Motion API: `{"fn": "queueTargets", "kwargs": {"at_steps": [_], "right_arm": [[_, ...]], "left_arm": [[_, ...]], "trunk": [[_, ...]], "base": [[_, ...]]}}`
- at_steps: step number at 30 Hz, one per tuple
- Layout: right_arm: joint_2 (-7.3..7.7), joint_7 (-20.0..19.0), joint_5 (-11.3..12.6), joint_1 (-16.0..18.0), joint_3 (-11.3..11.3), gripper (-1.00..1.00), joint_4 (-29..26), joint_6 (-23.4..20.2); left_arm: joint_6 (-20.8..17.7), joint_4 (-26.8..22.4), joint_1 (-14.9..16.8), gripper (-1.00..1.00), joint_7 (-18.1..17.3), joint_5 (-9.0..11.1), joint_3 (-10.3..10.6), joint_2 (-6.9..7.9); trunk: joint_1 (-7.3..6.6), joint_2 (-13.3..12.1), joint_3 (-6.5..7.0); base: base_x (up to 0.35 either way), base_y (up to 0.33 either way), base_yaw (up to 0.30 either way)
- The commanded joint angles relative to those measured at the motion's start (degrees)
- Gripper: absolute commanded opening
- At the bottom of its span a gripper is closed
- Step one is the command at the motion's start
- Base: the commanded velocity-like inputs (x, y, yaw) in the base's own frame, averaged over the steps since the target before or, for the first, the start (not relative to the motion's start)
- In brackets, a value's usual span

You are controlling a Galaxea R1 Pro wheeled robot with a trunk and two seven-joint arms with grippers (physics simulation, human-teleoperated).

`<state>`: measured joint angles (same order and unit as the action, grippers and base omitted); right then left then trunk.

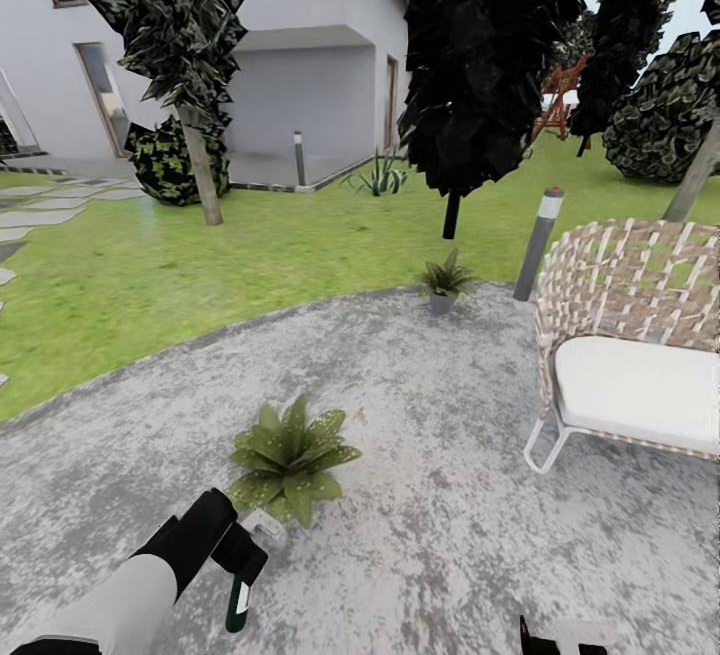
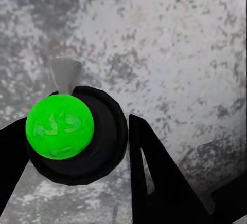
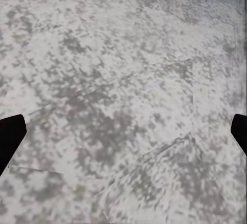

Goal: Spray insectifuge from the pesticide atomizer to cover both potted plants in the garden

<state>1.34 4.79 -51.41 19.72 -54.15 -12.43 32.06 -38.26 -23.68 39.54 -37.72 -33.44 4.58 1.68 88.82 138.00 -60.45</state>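
While the left gripper (image 1: 240, 555) hung low over the round stone patio (image 1: 430, 495), it was clamped on the pesticide atomizer (image 1: 238, 603), whose dark-green body with its white label strip pointed down toward the paving. From the left wrist, the bottle's round top knob glowed bright green over its black cap, wedged between the two black fingers (image 2: 154, 178), and a pale grey part of the spray head (image 2: 66, 75) poked out beyond it over the speckled stone.

Just beside the atomizer, near the patio's front edge, stood the nearer potted plant (image 1: 288, 455), its broad speckled leaves spread above a small grey pot. The second potted plant (image 1: 444, 283) sat well apart at the patio's far edge, where stone met the lawn (image 1: 150, 275). A grey bollard lamp (image 1: 538, 243) rose near it, and a woven chair (image 1: 630, 335) with a white cushion occupied the patio's right side.

From the right wrist, the right gripper (image 3: 123, 131) was spread wide, its dark fingertips (image 3: 10, 136) at opposite edges of the frame with bare grey paving between them.
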Motion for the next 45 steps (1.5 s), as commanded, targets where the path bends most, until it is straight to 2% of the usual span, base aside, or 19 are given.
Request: {"fn": "queueTargets", "kwargs": {"at_steps": [1, 9, 19, 27, 30, 32, 35, 38, 42, 45], "right_arm": [[0.00, 0.4, -0.6, 0.1, -0.3, 1.00, 0.1, 0.2], [-0.02, 0.4, -0.6, 0.1, -0.2, 1.00, 0.1, 0.2], [-0.02, 0.4, -0.6, 0.1, -0.2, 1.00, 0.1, 0.2], [0.05, 0.4, -0.6, 0.1, -0.3, 1.00, 0.1, 0.2], [0.13, 0.4, -0.6, 0.1, -0.3, 1.00, 0.1, 0.2], [0.14, 0.3, -0.6, 0.1, -0.3, 1.00, 0.1, 0.2], [0.16, 0.3, -0.6, 0.1, -0.3, 1.00, 0.1, 0.3], [0.16, 0.3, -0.6, 0.1, -0.3, 1.00, 0.1, 0.3], [0.16, 0.3, -0.6, 0.1, -0.3, 1.00, 0.1, 0.2], [0.16, 0.4, -0.6, 0.1, -0.3, 1.00, 0.1, 0.2]], "left_arm": [[-0.1, -0.1, 0.0, -1.00, -0.5, -0.5, 0.3, 0.06], [-0.1, -0.2, 0.0, -1.00, -0.5, -0.5, 0.3, 0.08], [-0.1, -0.1, 0.0, -1.00, -0.5, -0.4, 0.3, 0.08], [-0.1, -0.7, 0.0, -1.00, -0.7, -0.2, 0.3, 0.04], [-1.0, -1.1, 0.8, -1.00, -1.1, -0.3, 1.5, -1.72], [-3.4, -1.4, 1.5, -1.00, -1.5, -0.2, 2.0, -2.48], [-6.5, -1.9, 4.6, -1.00, -3.7, -0.4, 3.2, -3.85], [-9.0, -1.9, 4.9, -1.00, -4.4, -0.8, 7.4, -3.31], [-9.8, -1.9, 4.9, -1.00, -5.4, -0.7, 8.0, -0.88], [-9.8, -1.9, 4.9, -1.00, -9.3, -1.1, 8.1, 0.02]], "trunk": [[0.00, 0.0, -0.05], [0.00, 0.0, -0.05], [0.00, 0.0, -0.05], [0.00, 0.0, -0.05], [0.00, 0.0, -0.05], [0.00, 0.0, -0.05], [0.00, 0.0, -0.05], [0.00, 0.0, -0.05], [0.00, 0.0, -0.05], [0.00, 0.0, -0.05]], "base": [[0.128, -0.267, 0.000], [0.119, -0.236, 0.127], [0.007, -0.012, 0.261], [0.000, 0.000, 0.020], [0.000, 0.000, 0.000], [0.000, 0.000, 0.000], [0.000, 0.000, 0.000], [0.000, 0.000, 0.000], [0.000, 0.000, 0.000], [0.000, 0.000, 0.000]]}}
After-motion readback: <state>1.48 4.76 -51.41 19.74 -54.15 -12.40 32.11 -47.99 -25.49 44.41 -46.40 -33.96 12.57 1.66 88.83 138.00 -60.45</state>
